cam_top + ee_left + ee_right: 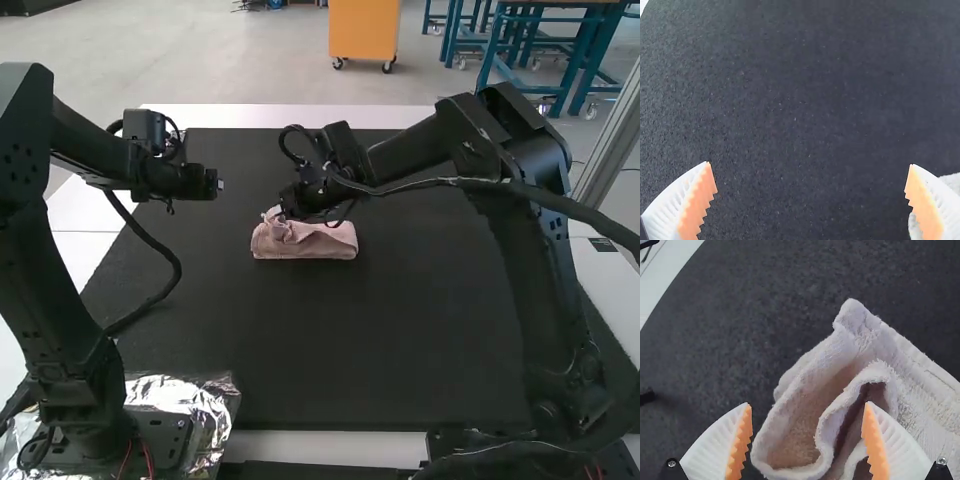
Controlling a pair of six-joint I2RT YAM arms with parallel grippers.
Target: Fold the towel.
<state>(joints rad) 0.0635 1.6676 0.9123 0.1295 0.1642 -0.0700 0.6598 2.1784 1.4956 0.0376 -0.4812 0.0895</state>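
On a black mat (300, 350) over a white table (300, 115): a small pink towel (300, 245). Lies in the mat's far half, a little left of the middle in the high view. Forms a compact, oblong bundle, with a fairly straight near edge and a crumpled top. Up close in the right wrist view, stands in loose, wavy folds of thick, fuzzy fabric, with a wide pocket, a shadowed slit beside it and a flatter, hemmed stretch running off to one side.

Right gripper (283, 208): hangs over the crumpled left end of the towel. Holds its white, ribbed fingers well apart, orange pads facing each other across the gap. Has loose folds of towel between and below them, but pinches none. Overlaps the cloth with one finger in the right wrist view; touching or just above, cannot tell.

Left gripper (218, 184): hangs over the mat, to the left of the towel and apart from it. Spreads its fingers very wide and grips nothing, with dark mat between the pads. Shows a pale bit of towel behind one finger in the left wrist view.

Beside the base of the black left arm (60, 290): crinkled silver foil (185, 395). Opposite: the black right arm (530, 260), bent toward the towel.
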